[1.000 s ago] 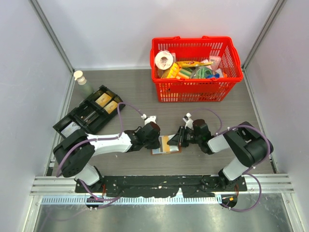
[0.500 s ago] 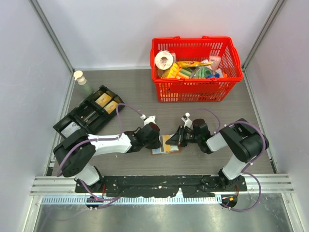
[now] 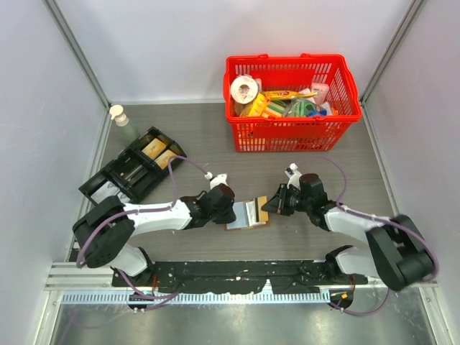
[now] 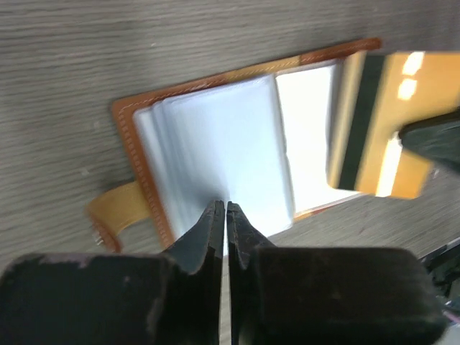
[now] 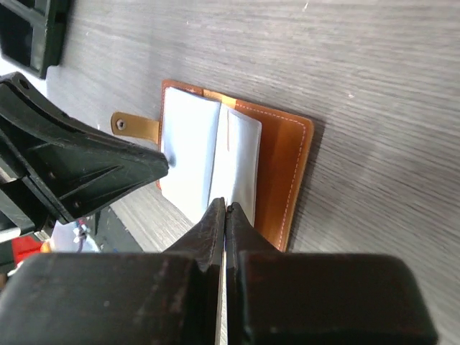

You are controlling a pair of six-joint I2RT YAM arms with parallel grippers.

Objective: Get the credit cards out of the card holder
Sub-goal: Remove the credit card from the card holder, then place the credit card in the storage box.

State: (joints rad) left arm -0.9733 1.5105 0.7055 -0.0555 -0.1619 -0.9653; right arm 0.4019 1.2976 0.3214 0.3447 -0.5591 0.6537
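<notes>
Lying open and flat on the grey wood-grain table [image 3: 323,180], the small brown stitched-leather card holder [image 4: 136,122] showed smooth, pale grey-blue rectangular sleeves [image 5: 190,144] and one rounded closing tab [image 4: 115,215]. One card holder and one glossy gold plastic card [image 4: 381,136] with a black stripe were counted. The left gripper [image 4: 226,210] reached in low from the left, its jaws clenched together and its tips set on the sleeves at their near edge. The right gripper [image 3: 269,204] reached in low from the right, jaws clamped on the gold card's edge, holding it raised at the card holder's right edge.
</notes>
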